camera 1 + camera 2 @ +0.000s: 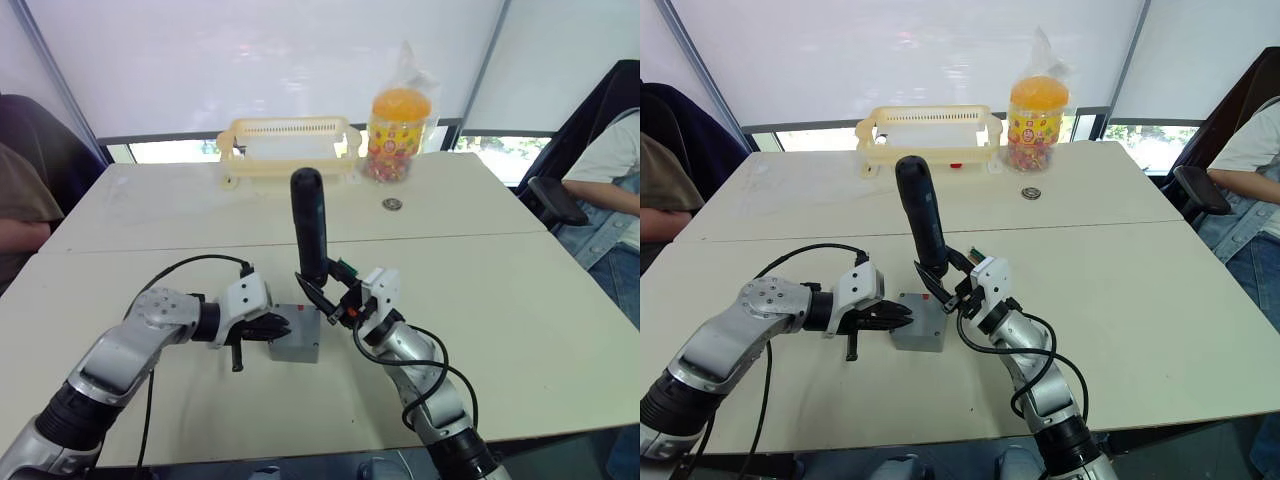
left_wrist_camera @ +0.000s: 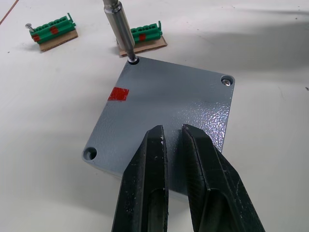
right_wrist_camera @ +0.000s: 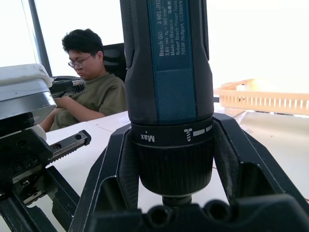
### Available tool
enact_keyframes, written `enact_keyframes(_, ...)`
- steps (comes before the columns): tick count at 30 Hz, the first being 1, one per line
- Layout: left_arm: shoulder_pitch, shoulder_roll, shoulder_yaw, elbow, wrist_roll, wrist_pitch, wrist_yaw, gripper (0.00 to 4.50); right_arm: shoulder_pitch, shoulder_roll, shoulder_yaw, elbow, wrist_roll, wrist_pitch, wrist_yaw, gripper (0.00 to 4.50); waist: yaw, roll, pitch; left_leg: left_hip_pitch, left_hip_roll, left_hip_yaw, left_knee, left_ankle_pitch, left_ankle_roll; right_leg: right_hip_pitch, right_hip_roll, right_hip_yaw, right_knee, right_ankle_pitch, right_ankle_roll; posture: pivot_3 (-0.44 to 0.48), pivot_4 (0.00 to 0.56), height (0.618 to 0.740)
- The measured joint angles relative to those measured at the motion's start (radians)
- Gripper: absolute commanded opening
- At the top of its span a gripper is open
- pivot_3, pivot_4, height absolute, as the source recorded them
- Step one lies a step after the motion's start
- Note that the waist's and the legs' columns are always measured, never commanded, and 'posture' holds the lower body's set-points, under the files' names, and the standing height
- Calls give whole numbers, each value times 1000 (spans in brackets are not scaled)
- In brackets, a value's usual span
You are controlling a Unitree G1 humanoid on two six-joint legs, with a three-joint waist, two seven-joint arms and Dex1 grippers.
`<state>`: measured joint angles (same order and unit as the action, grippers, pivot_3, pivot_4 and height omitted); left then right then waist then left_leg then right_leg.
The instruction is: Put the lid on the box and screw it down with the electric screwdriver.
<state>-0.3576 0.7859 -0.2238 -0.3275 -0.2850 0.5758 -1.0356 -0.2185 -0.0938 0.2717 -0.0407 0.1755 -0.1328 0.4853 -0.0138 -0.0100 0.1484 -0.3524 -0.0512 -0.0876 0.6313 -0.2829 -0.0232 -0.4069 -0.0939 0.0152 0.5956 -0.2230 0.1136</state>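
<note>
The lid (image 2: 166,113) already sits on the box (image 1: 296,340), near the front edge of the pale tabletop (image 1: 520,300). The step in hand looks like screwing: the electric screwdriver (image 1: 309,225) stands almost upright over the box, its thin metal bit set in the corner hole of the lid farthest from the left tool.

The right tool (image 1: 330,295) holds the electric screwdriver low on its black body, one finger pressed against each side. The left tool (image 2: 176,150) lies over the lid's near edge with its two black fingers drawn narrow, only a slim gap between them, holding nothing; whether the tips press on the lid cannot be told.

A screw head shows in one neighbouring corner of the lid, while another corner hole looks empty. So the next move probably calls for driving this screw home with the bit kept straight, then shifting to an unfilled corner.

Just beyond the box lie two green connector blocks (image 2: 145,35). Farther beyond stand a cream basket (image 1: 290,148) and an orange-lidded jar (image 1: 399,135).
</note>
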Motion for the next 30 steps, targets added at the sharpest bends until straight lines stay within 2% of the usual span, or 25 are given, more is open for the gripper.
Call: enact_keyframes(30, -4, -4, -10, 5, 13, -5, 3, 560, -1, 0, 1, 11, -16, -8, -7, 1717, 1, 1, 0, -1, 0, 0, 0, 0, 0, 0, -2, 0, -1, 0, 0, 0, 150, 740)
